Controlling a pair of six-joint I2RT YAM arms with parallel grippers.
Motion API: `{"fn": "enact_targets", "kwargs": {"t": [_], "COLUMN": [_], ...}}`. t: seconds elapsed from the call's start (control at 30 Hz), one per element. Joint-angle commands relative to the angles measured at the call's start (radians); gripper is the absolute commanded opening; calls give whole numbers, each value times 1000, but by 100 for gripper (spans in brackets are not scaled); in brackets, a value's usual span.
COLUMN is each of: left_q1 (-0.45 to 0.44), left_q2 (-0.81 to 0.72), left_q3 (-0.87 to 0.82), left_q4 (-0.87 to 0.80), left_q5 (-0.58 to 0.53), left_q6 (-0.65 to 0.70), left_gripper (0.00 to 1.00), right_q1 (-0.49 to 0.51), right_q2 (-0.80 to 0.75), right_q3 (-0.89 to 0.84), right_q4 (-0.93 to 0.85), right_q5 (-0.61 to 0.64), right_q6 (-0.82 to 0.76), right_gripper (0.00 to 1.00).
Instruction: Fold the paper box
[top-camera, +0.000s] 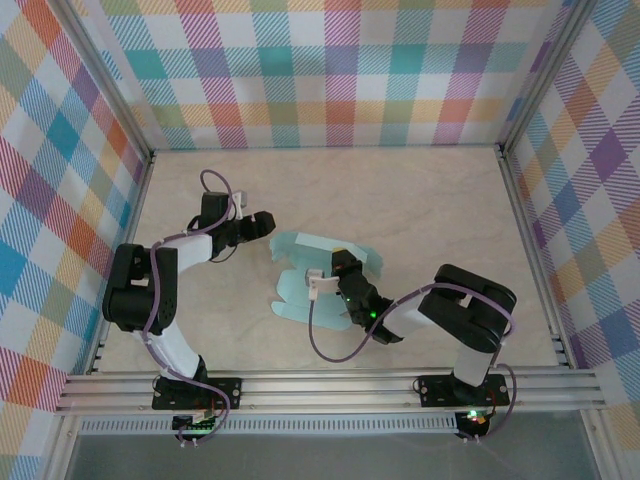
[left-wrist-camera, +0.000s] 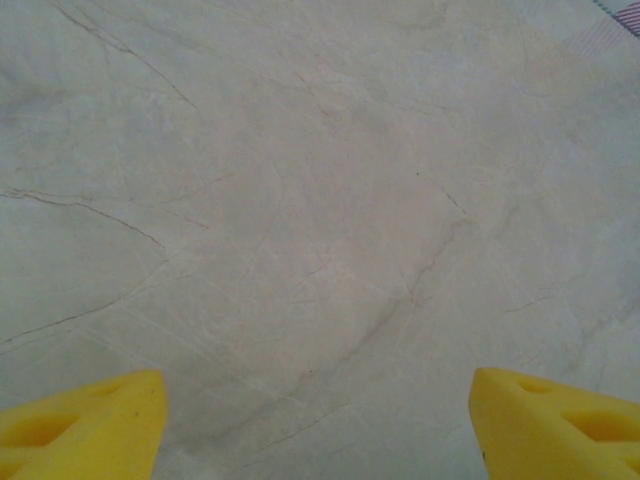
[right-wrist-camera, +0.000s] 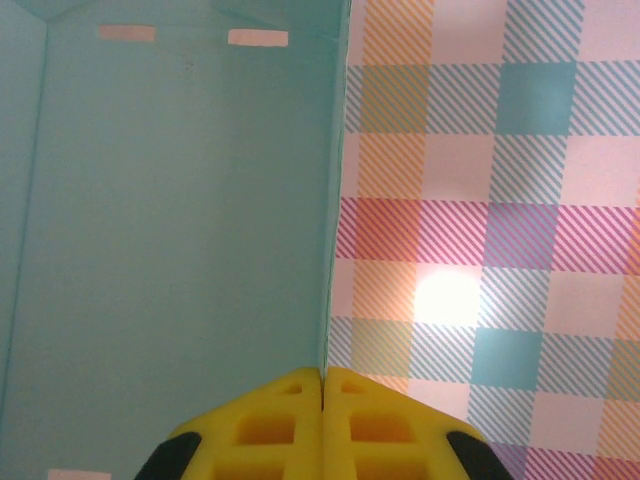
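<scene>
The paper box (top-camera: 298, 246) is a pale mint-teal die-cut sheet lying mid-table, partly lifted. My right gripper (top-camera: 342, 268) sits over its middle. In the right wrist view the yellow fingers (right-wrist-camera: 270, 430) are pressed together on the edge of a raised panel of the paper box (right-wrist-camera: 180, 230), which stands upright and shows two small slots near its top. My left gripper (top-camera: 264, 221) hovers just left of the sheet, apart from it. Seen from the left wrist, my left gripper (left-wrist-camera: 320, 430) is open, with bare table between its yellow fingertips (left-wrist-camera: 90, 425).
Plaid walls (top-camera: 330, 70) enclose the beige marbled table (top-camera: 420, 190) on three sides, with metal rails (top-camera: 330, 390) along the near edge. The plaid wall (right-wrist-camera: 490, 220) shows past the raised panel.
</scene>
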Motion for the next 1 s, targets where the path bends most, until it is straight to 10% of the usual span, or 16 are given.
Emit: {"fn": "enact_targets", "kwargs": {"t": [0.0, 0.4, 0.97], "left_q1": [5, -34, -138], "left_q2": [14, 71, -77], "left_q3": [19, 44, -130], "left_q4": [32, -10, 78], "left_q5": [20, 113, 178], "left_q6": [-33, -47, 76], "left_gripper": [78, 47, 45], "right_q1": [-8, -10, -14], "right_q2": [30, 49, 65], "right_q3": [17, 18, 36], "right_q4": [99, 107, 80], "right_q5": [19, 33, 36], "right_q6": [-34, -19, -5], "right_gripper": [0, 0, 0]}}
